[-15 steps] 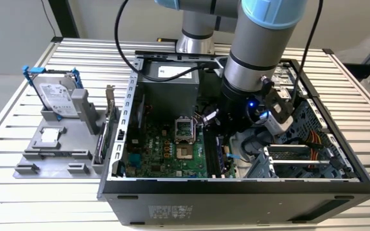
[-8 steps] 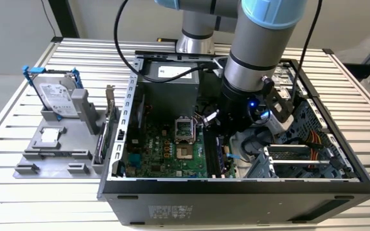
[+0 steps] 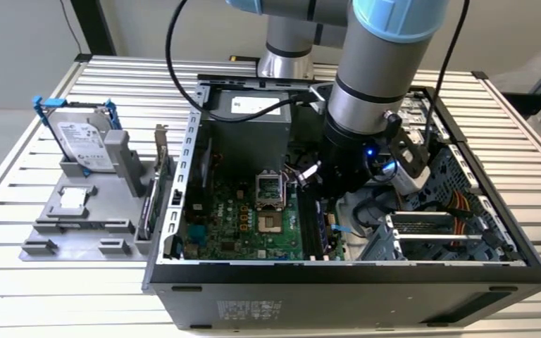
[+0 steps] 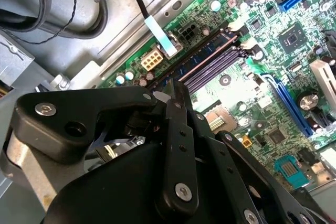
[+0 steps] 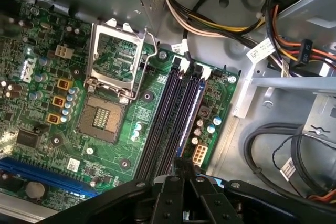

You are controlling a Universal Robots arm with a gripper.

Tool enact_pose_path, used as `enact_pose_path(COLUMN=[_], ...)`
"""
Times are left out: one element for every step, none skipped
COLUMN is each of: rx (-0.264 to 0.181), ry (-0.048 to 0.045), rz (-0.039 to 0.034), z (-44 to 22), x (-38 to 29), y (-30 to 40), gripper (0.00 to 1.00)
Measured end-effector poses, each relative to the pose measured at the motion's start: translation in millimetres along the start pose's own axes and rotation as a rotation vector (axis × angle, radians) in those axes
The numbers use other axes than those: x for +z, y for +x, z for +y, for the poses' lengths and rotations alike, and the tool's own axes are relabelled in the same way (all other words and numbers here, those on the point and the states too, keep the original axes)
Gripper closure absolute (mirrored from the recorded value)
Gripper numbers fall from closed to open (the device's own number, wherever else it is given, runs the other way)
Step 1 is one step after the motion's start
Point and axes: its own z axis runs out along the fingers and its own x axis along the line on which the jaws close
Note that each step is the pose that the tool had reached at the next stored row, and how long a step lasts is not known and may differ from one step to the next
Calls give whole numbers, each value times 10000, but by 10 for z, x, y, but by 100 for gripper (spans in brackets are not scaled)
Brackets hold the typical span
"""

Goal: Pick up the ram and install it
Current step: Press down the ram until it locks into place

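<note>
- Black two-finger gripper (image 5: 181, 174) stands over the memory slots; its fingers are drawn narrow together, with nothing visibly between them.
- Long blue RAM stick (image 5: 190, 113) lies in the memory slot (image 5: 167, 121) row on the green motherboard (image 5: 31, 93), beside the open CPU socket (image 5: 105, 116).
- Judgement: pick-up done; the stick appears placed, full seating unconfirmed.
- Open dark computer case (image 3: 346, 282) surrounds the motherboard; grey parts tray (image 3: 73, 232) lies outside it.

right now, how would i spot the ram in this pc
Look inside the open computer case at the green motherboard, beside the square processor socket. Among the dark memory slots, the ram is the thin blue strip on the side away from the socket.
</note>
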Motion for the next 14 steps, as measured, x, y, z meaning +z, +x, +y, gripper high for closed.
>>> enact_pose_path(rx=[-42, -85, -122, -153, -179, -203, -230, -259, -289, -321, -356, -391, -427, -465], ry=[1, 1, 1, 2, 2, 1, 2, 3, 4, 4, 4, 5, 5, 6], rz=[-2, -3, -5, -6, -8, -9, -10, -12, -12, -14, -15, -16, -18, -20], z=[0, 0, 0, 0, 0, 0, 0, 0, 0, 0, 0, 0, 0, 0], x=[0, 0, 0, 0, 0, 0, -1, -2, -3, -3, -4, -4, -4, -4], y=[0, 0, 0, 0, 0, 0, 0, 0, 0, 0, 0, 0, 0, 0], gripper=[100, 100, 100, 100, 100, 100, 100, 100, 100, 100, 100, 100, 100, 100])
